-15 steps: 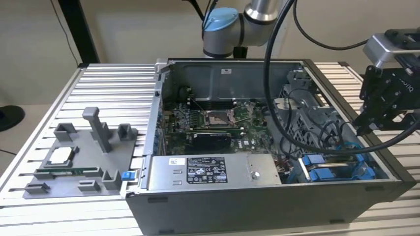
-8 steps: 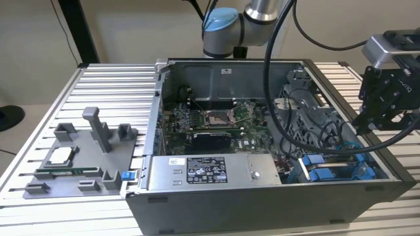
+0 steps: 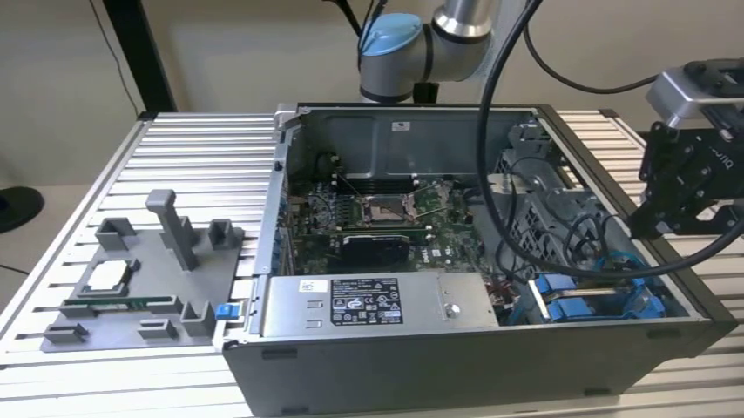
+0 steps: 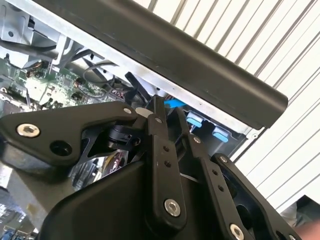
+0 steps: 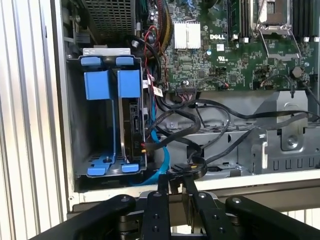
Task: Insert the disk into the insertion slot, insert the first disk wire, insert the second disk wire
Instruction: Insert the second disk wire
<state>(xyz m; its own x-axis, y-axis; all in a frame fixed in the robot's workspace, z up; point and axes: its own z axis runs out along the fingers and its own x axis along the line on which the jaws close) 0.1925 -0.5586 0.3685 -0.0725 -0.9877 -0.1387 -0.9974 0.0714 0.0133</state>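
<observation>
The disk [image 5: 135, 122] stands edge-on in its bright blue frame inside the insertion slot [image 5: 75, 125], a grey metal bay at the corner of the open computer case. An empty blue frame [image 5: 97, 85] sits beside it. A blue flat wire [image 5: 161, 150] and a black wire bundle [image 5: 172, 117] run up to the disk's end; whether they are plugged in I cannot tell. My gripper [image 5: 176, 181] hovers over the case rim, apart from the bay, shut with nothing seen between its fingers. The exterior view places the gripper [image 3: 649, 228] above the case's right wall, near the blue frames [image 3: 581, 300].
The case [image 3: 465, 366] lies open on a slatted aluminium table [image 3: 198, 148]. Inside are the green motherboard [image 3: 384, 222], a silver labelled power-supply box [image 3: 372, 305] and loose black cables [image 5: 215, 125]. A grey fixture [image 3: 139, 279] with small parts lies at the exterior view's left.
</observation>
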